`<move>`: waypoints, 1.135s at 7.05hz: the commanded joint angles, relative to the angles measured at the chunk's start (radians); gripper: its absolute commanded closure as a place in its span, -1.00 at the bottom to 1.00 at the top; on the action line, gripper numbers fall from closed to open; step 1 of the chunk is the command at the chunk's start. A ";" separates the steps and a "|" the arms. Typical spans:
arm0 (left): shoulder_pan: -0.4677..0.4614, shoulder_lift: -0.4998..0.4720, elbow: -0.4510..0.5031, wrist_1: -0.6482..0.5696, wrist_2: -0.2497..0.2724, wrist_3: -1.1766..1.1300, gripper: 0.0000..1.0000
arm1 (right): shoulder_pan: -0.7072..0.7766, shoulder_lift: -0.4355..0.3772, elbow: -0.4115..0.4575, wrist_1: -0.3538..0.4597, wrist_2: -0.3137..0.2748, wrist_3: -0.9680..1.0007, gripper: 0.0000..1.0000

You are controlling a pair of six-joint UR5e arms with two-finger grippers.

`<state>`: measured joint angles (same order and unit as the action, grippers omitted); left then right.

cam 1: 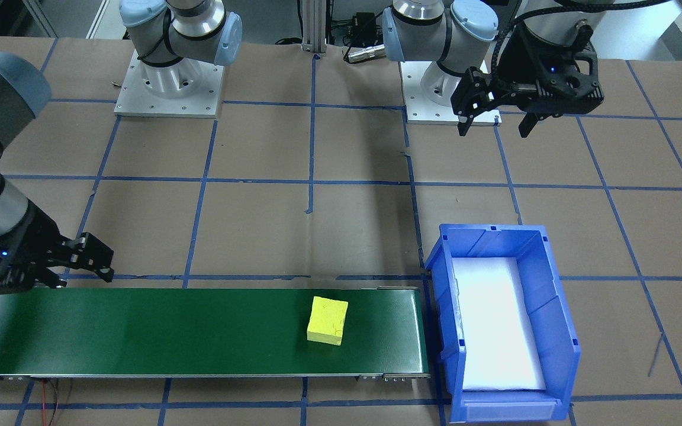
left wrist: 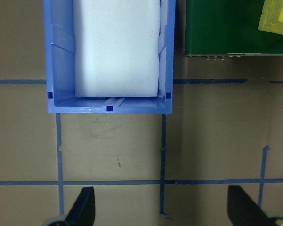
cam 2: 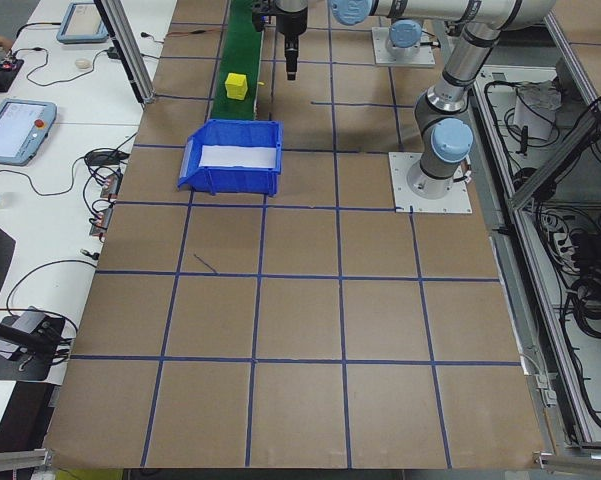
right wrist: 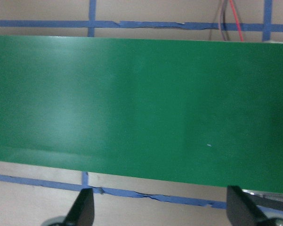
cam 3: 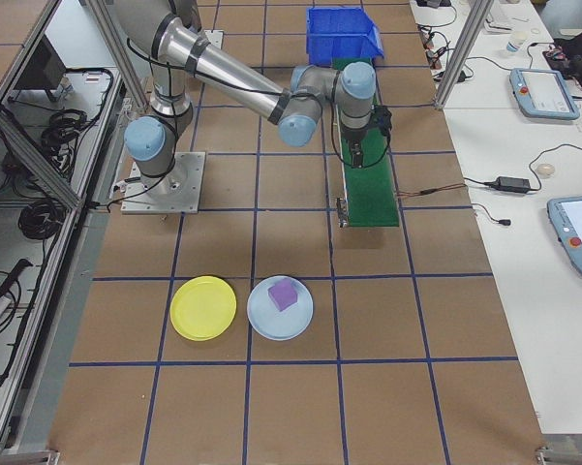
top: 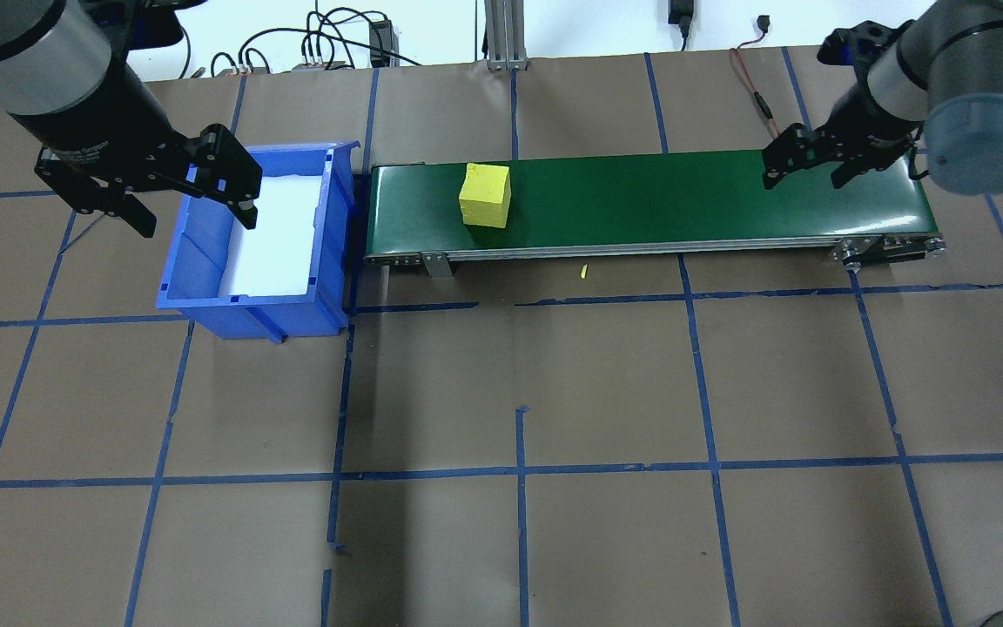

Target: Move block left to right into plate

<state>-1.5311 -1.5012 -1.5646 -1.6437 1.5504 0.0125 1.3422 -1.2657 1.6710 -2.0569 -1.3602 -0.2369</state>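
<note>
I see the yellow block (top: 485, 195) sitting on the green conveyor belt (top: 684, 196), toward the end nearest the blue bin (top: 197, 287), untouched by either arm. The block looks like a matte foam cube with slightly rough edges. The bin is rigid plastic with a white pad lining its floor. My left gripper (top: 192, 205) hangs over the bin's rim with its fingers spread apart and empty. My right gripper (top: 809, 167) hovers over the belt's far end, also spread open, holding nothing. Off to the robot's right, a yellow plate (cam 3: 203, 308) and a pale blue plate (cam 3: 280, 308) lie side by side on the brown paper; a purple block (cam 3: 284, 293) rests on the blue one. I can read no writing anywhere
</note>
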 commanded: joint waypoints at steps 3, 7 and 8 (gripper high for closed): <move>-0.027 -0.007 0.046 -0.022 0.053 -0.039 -1.00 | 0.141 0.176 -0.126 -0.045 0.133 0.378 -1.00; -0.026 -0.007 0.047 -0.028 0.051 -0.040 -1.00 | 0.172 0.181 -0.129 -0.048 0.220 0.463 -1.00; -0.024 -0.007 0.047 -0.036 0.053 -0.040 -1.00 | 0.172 0.183 -0.129 -0.051 0.220 0.461 -1.00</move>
<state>-1.5565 -1.5079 -1.5172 -1.6736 1.6022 -0.0274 1.5075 -1.0843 1.5416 -2.1046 -1.1525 0.2048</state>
